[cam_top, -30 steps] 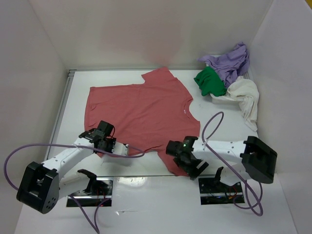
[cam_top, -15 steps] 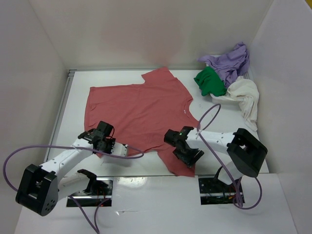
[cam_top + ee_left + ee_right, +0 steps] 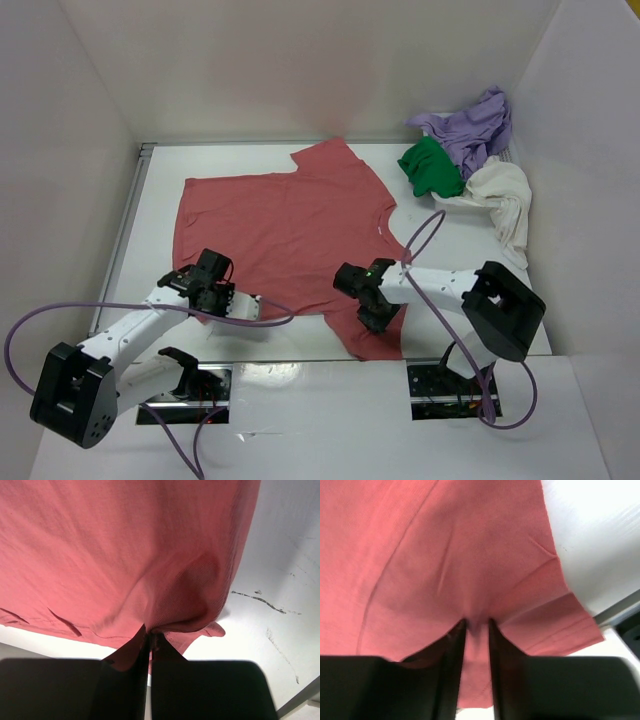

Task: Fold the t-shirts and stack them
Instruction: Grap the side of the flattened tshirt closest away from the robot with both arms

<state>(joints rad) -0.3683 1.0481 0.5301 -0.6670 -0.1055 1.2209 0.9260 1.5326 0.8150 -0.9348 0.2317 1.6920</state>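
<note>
The salmon-red t-shirt [image 3: 285,225] lies spread flat on the white table. My left gripper [image 3: 213,297] is at its near left hem, shut on a pinch of the red cloth [image 3: 180,585] that bunches up at the fingertips of this gripper [image 3: 150,632]. My right gripper [image 3: 378,316] sits on the shirt's near right corner. Its jaws stand close together, with a raised fold of the red cloth [image 3: 470,555] squeezed between the fingers of that gripper [image 3: 476,626]. The lavender-purple [image 3: 475,125], bright green [image 3: 432,168] and cream-white [image 3: 505,195] t-shirts are heaped at the back right.
The heaped shirts lie in and over a white basket [image 3: 452,203] against the right wall. White walls close the table at the back and on both sides. A metal strip [image 3: 128,230] runs along the left edge. Purple cables loop off both arms.
My right gripper moved a little towards the back over the shirt's near right corner and closed from wide open onto a fold of it. The left gripper kept its hold.
</note>
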